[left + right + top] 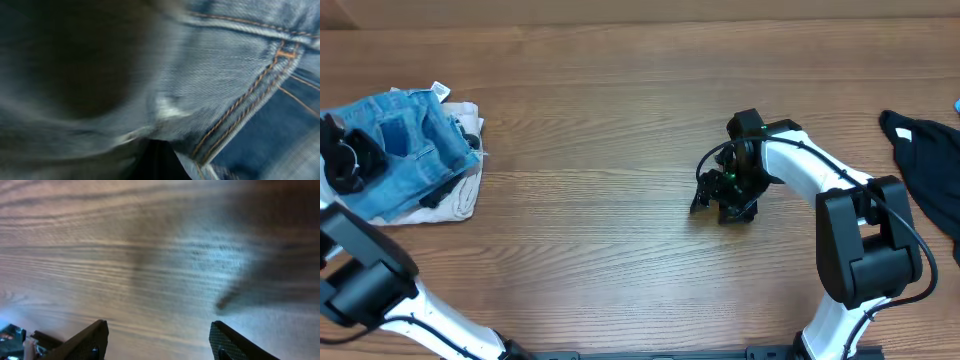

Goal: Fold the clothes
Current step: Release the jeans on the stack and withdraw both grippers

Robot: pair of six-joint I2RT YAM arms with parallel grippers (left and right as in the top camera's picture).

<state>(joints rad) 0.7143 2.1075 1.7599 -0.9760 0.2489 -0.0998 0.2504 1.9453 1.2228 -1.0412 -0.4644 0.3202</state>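
The light-blue denim jeans (405, 140) lie folded at the table's far left, on top of a beige garment (460, 195). My left gripper (345, 158) sits on the jeans' left edge. The left wrist view is filled with blurred denim and orange pocket stitching (240, 100); its fingers are shut. My right gripper (725, 198) is open and empty, close above bare wood in the middle of the table; its two fingertips (157, 340) stand wide apart. A black garment (925, 155) lies at the right edge.
The wooden table (600, 120) stretches between the two piles. A small blue item (956, 104) peeks in at the right edge. The right arm's base (865, 260) stands at the front right.
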